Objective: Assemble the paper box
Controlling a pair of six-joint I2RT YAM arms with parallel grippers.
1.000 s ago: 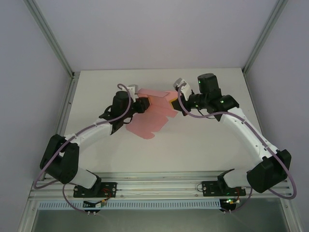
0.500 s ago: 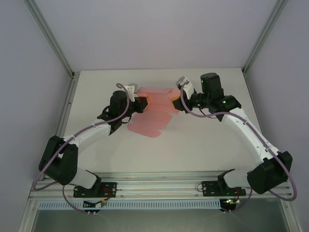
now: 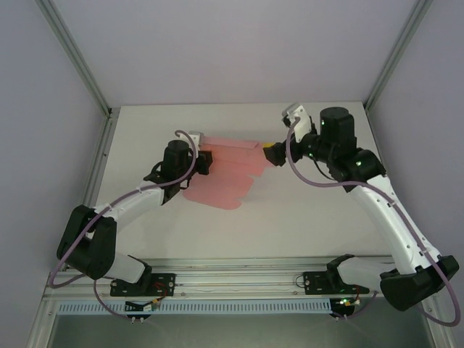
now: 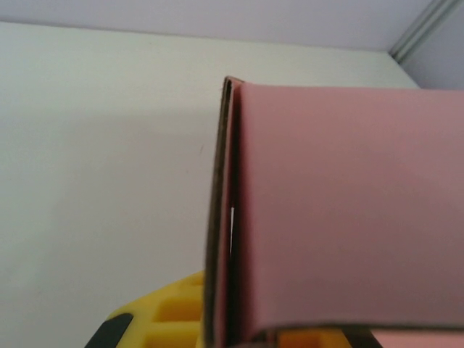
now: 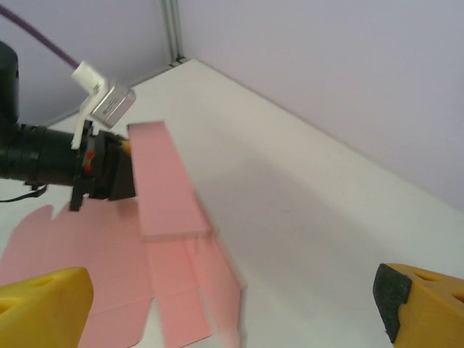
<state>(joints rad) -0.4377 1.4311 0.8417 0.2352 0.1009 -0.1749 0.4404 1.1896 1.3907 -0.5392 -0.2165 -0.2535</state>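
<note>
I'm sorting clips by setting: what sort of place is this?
Probably a robotics lab test cell: a white table walled by plain panels on metal posts, a left arm and right arm bolted to its near rail, a pink paper box between them.

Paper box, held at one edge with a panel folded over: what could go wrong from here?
1. Only the left gripper is shut on the paper box; the right gripper is open and clear of it, so the folded panel may spring back.
2. The rest of the sheet hangs loose in the air, so a pull could drag or swing it.
3. The flaps face the right gripper; a re-approach might crumple them.
</note>
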